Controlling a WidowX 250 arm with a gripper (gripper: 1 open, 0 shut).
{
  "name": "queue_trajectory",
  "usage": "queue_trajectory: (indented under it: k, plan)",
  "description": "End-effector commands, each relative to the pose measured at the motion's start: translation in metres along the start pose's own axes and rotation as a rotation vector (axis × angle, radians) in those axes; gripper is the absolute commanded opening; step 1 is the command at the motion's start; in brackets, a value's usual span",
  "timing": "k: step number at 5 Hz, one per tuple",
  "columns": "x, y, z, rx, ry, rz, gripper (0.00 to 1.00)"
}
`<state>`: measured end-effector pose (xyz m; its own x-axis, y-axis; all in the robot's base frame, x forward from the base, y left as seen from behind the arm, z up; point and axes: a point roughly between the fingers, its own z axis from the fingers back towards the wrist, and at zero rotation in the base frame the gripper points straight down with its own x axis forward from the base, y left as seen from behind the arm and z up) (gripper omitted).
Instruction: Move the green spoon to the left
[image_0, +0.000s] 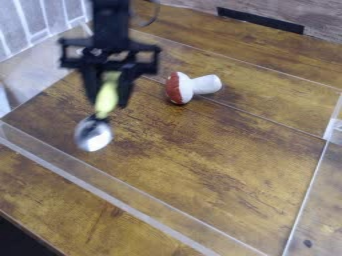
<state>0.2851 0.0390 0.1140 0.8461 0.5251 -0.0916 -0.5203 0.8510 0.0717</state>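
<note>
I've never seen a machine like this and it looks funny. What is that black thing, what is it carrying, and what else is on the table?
The black thing is a robot arm, and at its end is a gripper, a sort of hand with two fingers that pinch. The picture is taken by one camera that looks down at the table from the front and a bit above.

The gripper points down and is shut on a green spoon. It pinches the yellow-green handle, and the shiny silver bowl of the spoon hangs below. The spoon looks lifted off the wood, though the picture is a little blurry.

The table is brown wood with low clear plastic walls around it, like a tray. To the right of the spoon a toy mushroom lies on its side, with a red-brown cap and a white stem. The robot is not touching it.
</note>
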Motion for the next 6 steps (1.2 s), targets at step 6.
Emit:
queue_trajectory:
  k: [6]
  plan:
    - [0.026, 0.040, 0.005, -0.050, -0.026, 0.260, 0.00]
